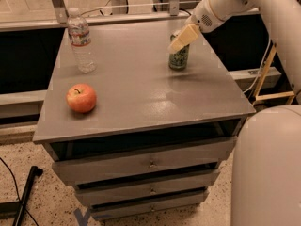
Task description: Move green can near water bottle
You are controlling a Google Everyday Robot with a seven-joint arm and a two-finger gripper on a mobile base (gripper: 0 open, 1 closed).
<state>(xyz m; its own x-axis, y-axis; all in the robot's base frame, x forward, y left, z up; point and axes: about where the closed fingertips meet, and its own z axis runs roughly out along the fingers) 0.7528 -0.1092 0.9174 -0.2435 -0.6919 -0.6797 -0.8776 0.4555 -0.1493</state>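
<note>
We take the green can (179, 56) as our reference for everything else. The largest thing we see is the grey worktop (141, 93), the top of a cabinet with three drawers (150, 163) stacked beneath it. The can stands upright on it, toward the far right corner as the camera sees it and close to the right edge.

Next in size is the robot's white body (268, 173), a rounded mass low in the view, nearer the camera than the can and to its right, off the worktop. The white arm (254, 1) comes in from above and to the right of the can, sloping down toward it.

The water bottle (81, 40) stands upright on the worktop well apart from the can, far to its left and slightly farther back. Its white cap rises higher than the can's top. A red apple (81, 98) lies on the worktop to the left of the can and nearer the camera, also well apart from it.

The can itself is dark green with pale print.

Smallest is the pale tan end effector (183, 38) at the tip of the arm. It sits right at the can's upper part, overlapping the rim on the camera's side and slanting down to the left. It is still mostly open and closing, not yet grasping the can; we cannot tell whether it truly touches the can.
</note>
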